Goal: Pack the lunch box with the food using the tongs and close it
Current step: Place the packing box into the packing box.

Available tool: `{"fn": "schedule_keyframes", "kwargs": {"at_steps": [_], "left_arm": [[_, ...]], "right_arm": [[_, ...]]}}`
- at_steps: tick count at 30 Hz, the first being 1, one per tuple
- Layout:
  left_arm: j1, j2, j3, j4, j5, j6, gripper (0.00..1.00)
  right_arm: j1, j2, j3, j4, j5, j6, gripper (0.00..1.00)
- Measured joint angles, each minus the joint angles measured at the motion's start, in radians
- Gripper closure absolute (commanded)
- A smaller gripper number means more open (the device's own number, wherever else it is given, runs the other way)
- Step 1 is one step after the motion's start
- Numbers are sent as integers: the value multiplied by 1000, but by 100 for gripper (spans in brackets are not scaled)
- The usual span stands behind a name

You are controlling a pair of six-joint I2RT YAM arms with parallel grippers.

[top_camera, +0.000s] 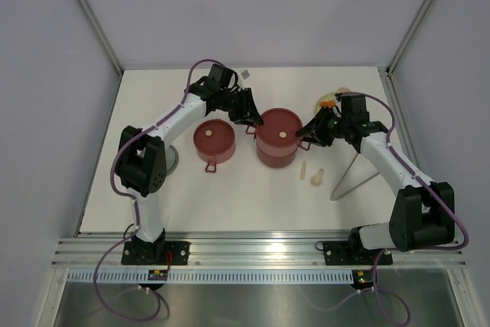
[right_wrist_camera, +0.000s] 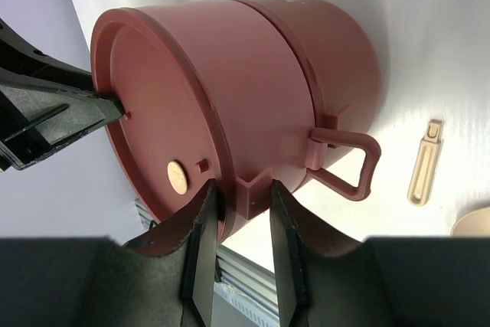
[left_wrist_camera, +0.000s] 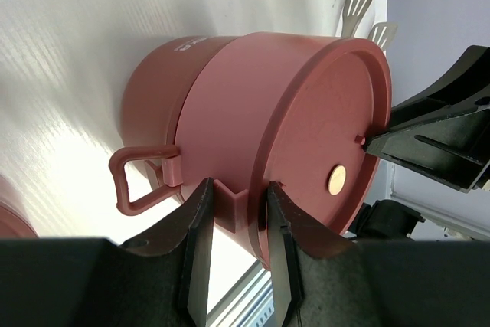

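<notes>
Both grippers, left and right, clamp side lugs of the stacked lunch box mid-frame, likely steadying it for closing.

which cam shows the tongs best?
Top external: the tongs lie on the table right of the stacked lunch box, only their tips hidden by the right arm. Left wrist catches only two slotted tips at its top edge; right wrist shows none.
</notes>
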Motion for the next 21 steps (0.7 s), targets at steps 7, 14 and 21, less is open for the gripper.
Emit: {"fn": "schedule_keyframes", "kwargs": {"at_steps": [7, 14, 21], "left_arm": [[-6, 0, 31, -64, -14, 23, 100], [-7, 0, 34, -74, -18, 30, 100], [-7, 0, 34, -75, -25, 30, 100]], "right_arm": [[3, 0, 2, -22, -4, 10, 100], [6, 6, 12, -37, -3, 9, 100], [6, 16, 19, -40, -4, 9, 100]]}}
